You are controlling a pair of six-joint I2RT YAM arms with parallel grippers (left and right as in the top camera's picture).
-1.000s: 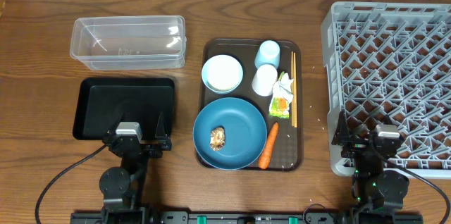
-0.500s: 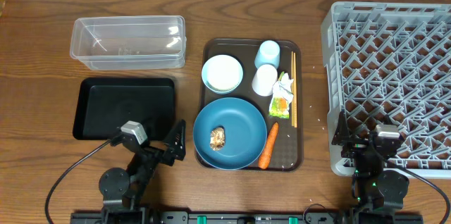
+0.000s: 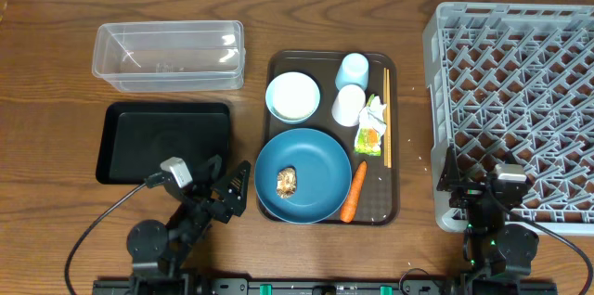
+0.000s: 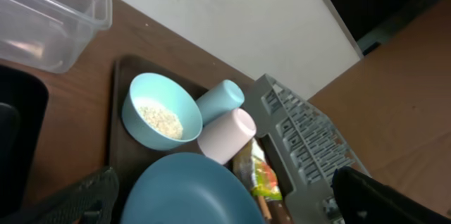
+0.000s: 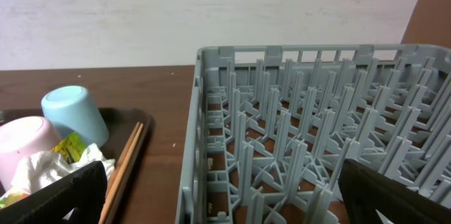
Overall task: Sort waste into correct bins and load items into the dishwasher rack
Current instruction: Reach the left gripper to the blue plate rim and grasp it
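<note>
Cams: top + 2 wrist.
Overhead looks straight down; wrist cams low, close, fwd-facing; all share pale-blue cup (image 5: 74, 115).

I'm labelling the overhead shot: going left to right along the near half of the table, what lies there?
black tray → blue plate → carrot → dishwasher rack. The food lump lies on the plate, so it is left out.

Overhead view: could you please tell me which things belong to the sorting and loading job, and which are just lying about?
Job: carrot, brown food lump, rice, wrapper, tissue, clear tub, black tray, blue plate, bowl, pale-blue cup, pink cup, chopsticks, grey rack.
Lying about: dark-brown serving tray, wooden table.
</note>
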